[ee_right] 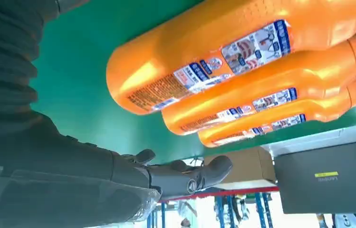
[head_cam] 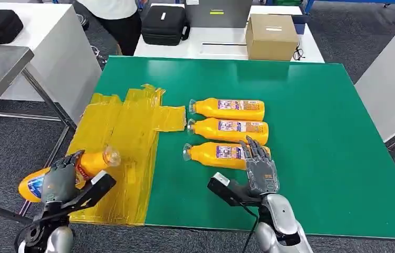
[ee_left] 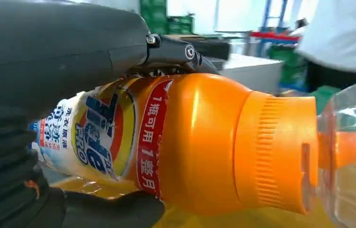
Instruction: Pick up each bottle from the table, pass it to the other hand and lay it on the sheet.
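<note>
Left hand (head_cam: pixel 58 182) is gripping an orange plastic detergent bottle (head_cam: pixel 87 166) over the crinkled yellow sheet (head_cam: pixel 124 139), ready for laying; right hand (head_cam: pixel 261 171) is hovering wide, empty.

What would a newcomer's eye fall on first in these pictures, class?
Three orange bottles lie in a neat row mid-table on the green table. At the near left corner, the left hand grips a fourth bottle over the crumpled yellow sheet, while the right hand hovers by the nearest bottle.
</note>
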You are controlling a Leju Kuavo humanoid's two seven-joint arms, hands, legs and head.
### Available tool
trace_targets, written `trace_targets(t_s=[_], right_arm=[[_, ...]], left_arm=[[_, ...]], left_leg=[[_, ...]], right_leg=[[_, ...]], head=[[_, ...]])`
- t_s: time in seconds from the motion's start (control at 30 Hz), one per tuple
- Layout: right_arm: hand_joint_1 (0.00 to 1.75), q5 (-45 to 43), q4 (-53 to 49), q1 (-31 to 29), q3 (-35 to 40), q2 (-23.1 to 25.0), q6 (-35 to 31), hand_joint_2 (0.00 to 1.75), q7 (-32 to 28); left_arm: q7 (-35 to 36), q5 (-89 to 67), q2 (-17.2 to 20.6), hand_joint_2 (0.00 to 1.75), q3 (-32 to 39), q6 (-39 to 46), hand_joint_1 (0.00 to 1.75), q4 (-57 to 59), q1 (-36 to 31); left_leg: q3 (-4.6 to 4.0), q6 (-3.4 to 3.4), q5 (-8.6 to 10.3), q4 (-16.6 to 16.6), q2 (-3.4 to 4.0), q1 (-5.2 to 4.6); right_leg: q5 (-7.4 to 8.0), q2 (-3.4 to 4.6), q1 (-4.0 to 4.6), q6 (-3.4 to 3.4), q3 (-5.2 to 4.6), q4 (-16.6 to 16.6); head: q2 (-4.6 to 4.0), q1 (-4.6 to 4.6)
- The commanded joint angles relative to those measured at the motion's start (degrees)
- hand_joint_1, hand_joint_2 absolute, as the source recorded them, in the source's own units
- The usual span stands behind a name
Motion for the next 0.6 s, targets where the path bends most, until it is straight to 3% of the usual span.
trace_targets(t_s=[0.03,0.13,0.17,0.2,0.23,0.5,0.6], right_arm=[[0.0,-1.3,-0.7,0.3,0.0,-0.4,-0.1,1.75,-0.1],[0.0,-1.3,-0.7,0.3,0.0,-0.4,-0.1,1.75,-0.1],[0.0,-1.3,-0.5,0.1,0.1,-0.4,-0.1,1.75,-0.1],[0.0,-1.4,-0.3,0.0,0.3,-0.5,0.0,1.75,-0.2],[0.0,-1.6,-0.2,-0.2,0.5,-0.6,0.1,1.75,-0.1],[0.0,-2.4,-0.4,0.3,0.6,-1.5,0.4,1.75,-0.1],[0.0,-2.4,-0.3,0.3,0.7,-1.4,0.4,1.75,-0.2]], left_arm=[[0.7,-2.5,4.6,1.75,-1.2,-0.7,1.75,22.4,-14.7],[0.8,-2.5,4.6,1.75,-1.2,-0.5,1.73,22.9,-15.1],[0.3,-2.4,4.6,1.75,-1.8,-0.3,1.45,24.4,-16.2],[0.2,-2.5,4.6,1.75,-2.1,-0.3,0.38,25.1,-16.9],[-0.5,-2.5,4.4,1.75,-2.7,0.3,0.0,25.9,-17.8],[-11.3,12.5,3.5,1.75,-4.0,2.9,0.0,19.2,-14.2],[-11.3,12.5,3.5,1.75,-4.2,3.0,0.0,18.7,-13.8]], left_leg=[[0.06,-0.07,0.07,-0.1,-0.24,-0.01],[0.18,-0.14,0.04,0.0,-0.29,0.1],[0.17,-0.12,0.01,0.0,-0.2,0.09],[0.12,-0.1,0.03,0.0,-0.17,0.07],[0.06,-0.06,0.04,0.0,-0.12,0.03],[0.14,-0.08,-0.01,0.0,-0.03,0.06],[0.12,-0.09,-0.01,0.0,0.01,0.06]], right_leg=[[-0.03,-0.23,-0.01,-0.06,0.12,0.0],[-0.04,-0.26,0.1,-0.13,0.28,-0.1],[-0.04,-0.17,0.09,-0.11,0.25,-0.1],[-0.02,-0.16,0.07,-0.09,0.19,-0.1],[-0.01,-0.14,0.03,-0.06,0.1,0.0],[-0.03,-0.03,0.06,-0.07,0.18,0.0],[-0.03,0.0,0.06,-0.07,0.15,0.0]], head=[[0.0,0.0],[0.0,0.0],[0.0,0.0],[0.0,0.0],[0.0,-0.02],[0.0,0.0],[0.0,0.0]])
